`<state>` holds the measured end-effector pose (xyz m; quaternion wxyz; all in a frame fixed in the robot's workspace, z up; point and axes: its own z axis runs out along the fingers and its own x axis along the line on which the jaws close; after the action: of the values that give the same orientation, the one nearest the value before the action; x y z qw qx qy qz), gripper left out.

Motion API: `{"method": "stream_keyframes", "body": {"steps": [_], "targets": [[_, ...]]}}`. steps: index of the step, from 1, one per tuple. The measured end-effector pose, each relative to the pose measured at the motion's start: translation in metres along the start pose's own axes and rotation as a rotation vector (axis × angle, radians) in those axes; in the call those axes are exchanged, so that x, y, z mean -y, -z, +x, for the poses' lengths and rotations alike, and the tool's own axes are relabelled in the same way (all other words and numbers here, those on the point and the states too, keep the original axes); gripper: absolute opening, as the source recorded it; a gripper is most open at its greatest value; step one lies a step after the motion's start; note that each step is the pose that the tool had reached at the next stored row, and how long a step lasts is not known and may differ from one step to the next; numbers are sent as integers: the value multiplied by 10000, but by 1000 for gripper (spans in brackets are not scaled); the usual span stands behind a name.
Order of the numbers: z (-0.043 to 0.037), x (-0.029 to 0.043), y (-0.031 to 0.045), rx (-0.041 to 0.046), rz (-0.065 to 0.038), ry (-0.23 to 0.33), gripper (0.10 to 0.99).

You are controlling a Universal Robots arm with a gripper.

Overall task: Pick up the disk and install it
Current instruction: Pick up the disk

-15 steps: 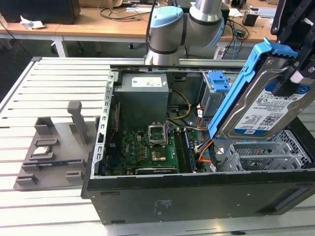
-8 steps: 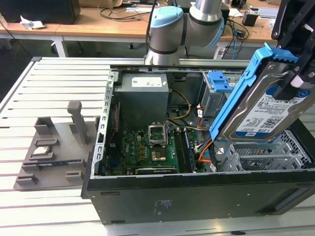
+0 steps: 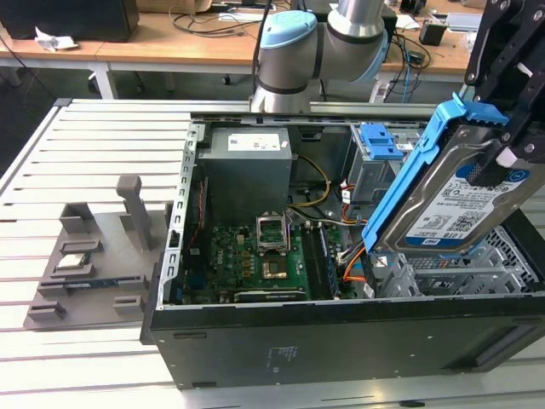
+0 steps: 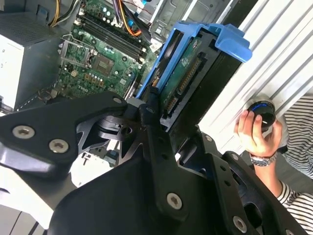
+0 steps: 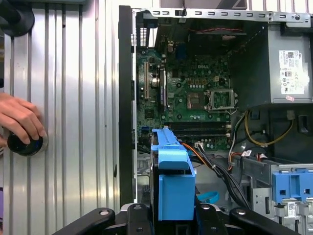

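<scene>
One disk point(image 3: 443, 213), blue-bracketed, tilted, clamped in black gripper point(image 3: 496, 166) above open computer case point(image 3: 341, 341); motherboard point(image 3: 255, 260) exposed.

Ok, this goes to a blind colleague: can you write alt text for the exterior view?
An end effector grips the disk, a silver drive in a blue bracket, tilted over the open computer case near the exterior view's right. A grey fixture sits on the slatted table at the exterior view's left.

Ribbed aluminium worktop point(image 3: 102, 145) spread below the end effector point(image 3: 494, 162), pale wooden desks point(image 3: 170, 47) well behind it, strewn with cables point(image 3: 204, 21), white desk leg point(image 3: 104, 81), dark floor point(image 3: 34, 102) underneath, even bright light.
</scene>
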<state>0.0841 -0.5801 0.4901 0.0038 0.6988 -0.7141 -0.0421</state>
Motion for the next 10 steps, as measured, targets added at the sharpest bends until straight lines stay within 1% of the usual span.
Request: {"method": "stream_keyframes", "body": {"steps": [5, 8, 10], "targets": [[4, 16, -81, -21, 1, -1, 365], [7, 31, -142, -30, 1, -2, 365], [8, 34, -161, -33, 1, -2, 365]]}}
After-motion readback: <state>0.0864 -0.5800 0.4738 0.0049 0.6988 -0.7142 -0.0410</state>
